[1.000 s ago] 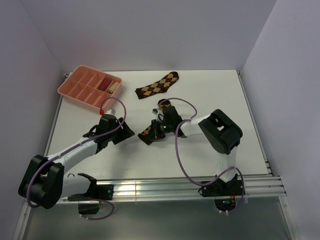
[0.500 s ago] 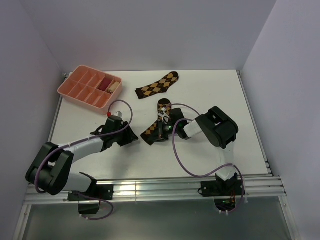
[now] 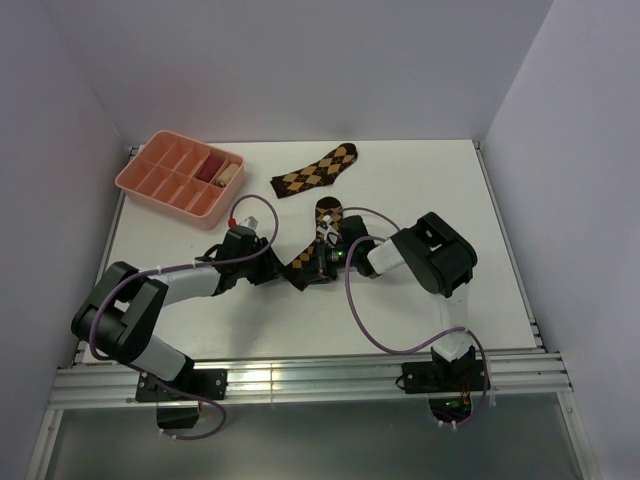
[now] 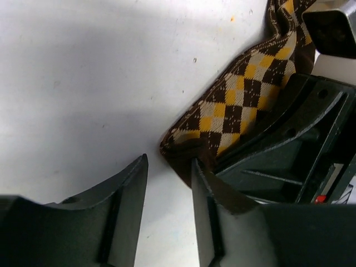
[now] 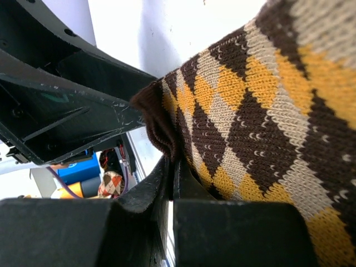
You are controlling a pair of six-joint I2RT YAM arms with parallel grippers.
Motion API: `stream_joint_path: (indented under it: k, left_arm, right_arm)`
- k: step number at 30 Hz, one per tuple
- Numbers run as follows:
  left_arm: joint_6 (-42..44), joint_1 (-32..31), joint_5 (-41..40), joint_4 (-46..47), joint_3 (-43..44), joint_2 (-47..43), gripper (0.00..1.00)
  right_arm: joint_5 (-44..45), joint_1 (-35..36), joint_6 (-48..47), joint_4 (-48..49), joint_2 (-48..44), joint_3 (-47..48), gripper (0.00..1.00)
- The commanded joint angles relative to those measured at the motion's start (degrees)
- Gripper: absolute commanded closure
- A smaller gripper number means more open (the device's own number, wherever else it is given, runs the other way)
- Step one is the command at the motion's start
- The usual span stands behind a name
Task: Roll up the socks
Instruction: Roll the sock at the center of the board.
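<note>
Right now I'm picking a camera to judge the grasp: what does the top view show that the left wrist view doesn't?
Only the top view shows the far sock lying flat and the tray in the far left corner. Only the left wrist view shows the left hand open with nothing in it, and the end of the near sock right at its tips, not yet between them. Both show the near sock and the right hand on it.

No legible text, label, brand, number or sign found in any view.
</note>
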Motion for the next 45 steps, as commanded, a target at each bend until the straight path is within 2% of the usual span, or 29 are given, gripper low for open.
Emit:
stream_joint_path:
  k: [1, 5, 6, 7, 10, 11, 14, 19, 22, 27, 33, 34, 39, 45]
  left_arm:
    - [0.16, -0.32, -1.44, 0.07, 1.46, 2.51, 0.58]
    - [0.51, -0.41, -2.58, -1.68, 2.43, 4.44, 0.63]
    - [0.77, -0.41, -2.67, -2.38, 2.61, 5.14, 0.64]
    - [0.77, -0.5, -2.67, -2.39, 2.61, 5.5, 0.65]
    - [1.13, -0.76, -2.84, -3.53, 3.05, 6.91, 0.67]
    - [1.21, -0.85, -2.93, -3.7, 3.22, 7.26, 0.68]
    - [1.65, -1.37, -3.98, -5.2, 3.92, 8.58, 0.69]
    - [2.27, -1.73, -5.04, -7.04, 5.07, 10.6, 0.71]
    - [2.79, -1.9, -5.3, -7.4, 6.12, 11.57, 0.72]
    - [3.76, -2.08, -5.48, -9.24, 8.5, 12.88, 0.73]
    - [4.9, -2.52, -4.6, -9.94, 10.43, 13.5, 0.73]
    - [5.08, -2.61, -4.51, -9.95, 10.78, 13.59, 0.73]
    - [5.52, -2.69, -3.72, -10.04, 11.05, 13.68, 0.73]
    - [5.78, -2.69, -3.19, -10.47, 11.22, 13.5, 0.74]
  right_arm:
    - [1.64, -0.5, -2.71, -4.65, 1.4, 0.7, 1.0]
    - [2.6, -0.5, -4.03, -7.02, 0.09, 1.4, 1.0]
    - [3.13, -0.5, -4.73, -8.07, -0.62, 1.58, 0.96]
    - [3.57, -0.5, -5.08, -8.78, -0.62, 1.76, 0.96]
    - [4.62, -0.41, -6.67, -11.42, -2.03, 2.37, 0.82]
    - [5.32, -0.32, -7.02, -11.86, -2.99, 2.55, 0.74]
    - [7.6, 0.2, -8.95, -15.19, -5.36, 2.99, 0.63]
    - [12.97, 1.52, -14.66, -24.24, -9.93, 4.83, 0.5]
    - [17.01, 2.31, -17.3, -29.25, -12.22, 5.97, 0.47]
    - [24.48, 4.16, -21.42, -36.8, -17.84, 6.06, 0.43]
    - [41.17, 8.27, -29.07, -41.12, -27.24, 5.8, 0.44]
    - [46.24, 9.51, -30.65, -41.13, -28.47, 6.06, 0.44]
    - [56.2, 17.94, -39.97, -38.23, -28.05, 7.64, 0.47]
    - [63.07, 22.7, -44.9, -33.23, -22.69, 9.49, 0.52]
